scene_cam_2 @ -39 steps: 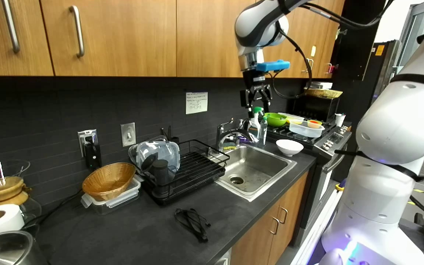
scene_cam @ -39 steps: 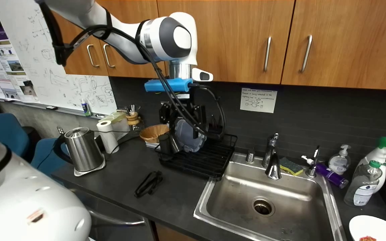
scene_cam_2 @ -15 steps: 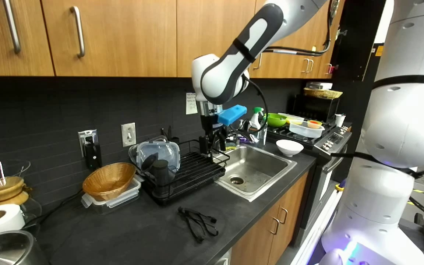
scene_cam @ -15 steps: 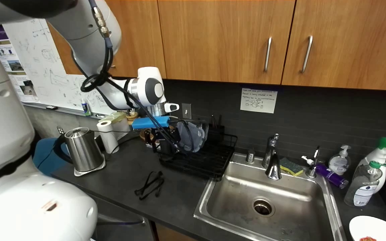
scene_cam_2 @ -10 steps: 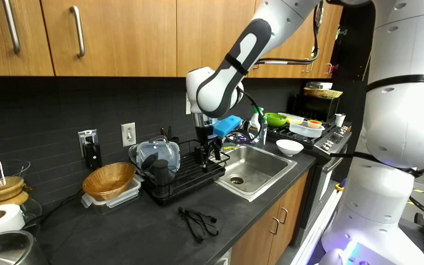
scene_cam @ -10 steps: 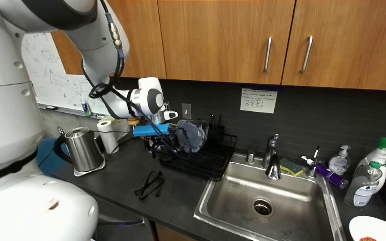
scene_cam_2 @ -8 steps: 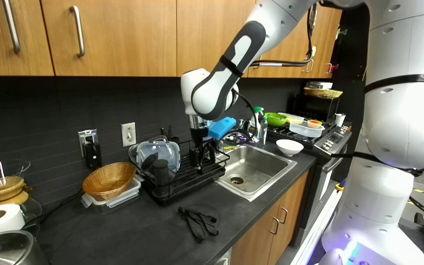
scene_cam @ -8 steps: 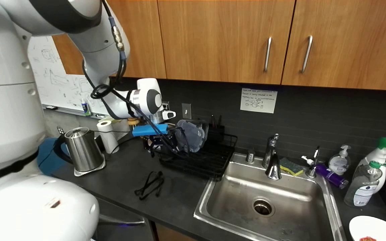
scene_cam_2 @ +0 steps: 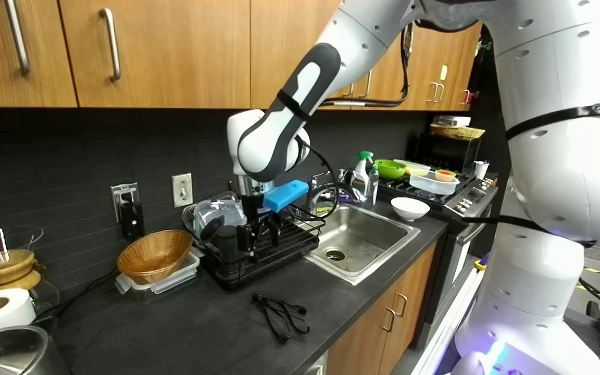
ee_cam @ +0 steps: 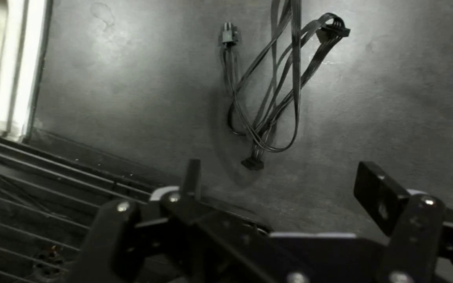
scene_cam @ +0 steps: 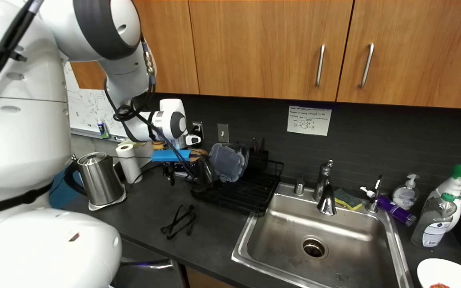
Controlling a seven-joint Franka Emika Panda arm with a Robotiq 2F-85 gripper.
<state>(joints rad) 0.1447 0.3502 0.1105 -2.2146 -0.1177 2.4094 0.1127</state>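
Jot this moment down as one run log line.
end effector: open, empty | cable bundle: on counter, ungrasped | dish rack: nearby

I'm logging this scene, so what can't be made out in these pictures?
Black cable, wrist view: upper part cut off by the top edge.
Round thing at the dish rack, wrist view: too dark.
Wall note, in an exterior view: writing too small.
White bowl, in an exterior view: contents cut off by the bottom edge.
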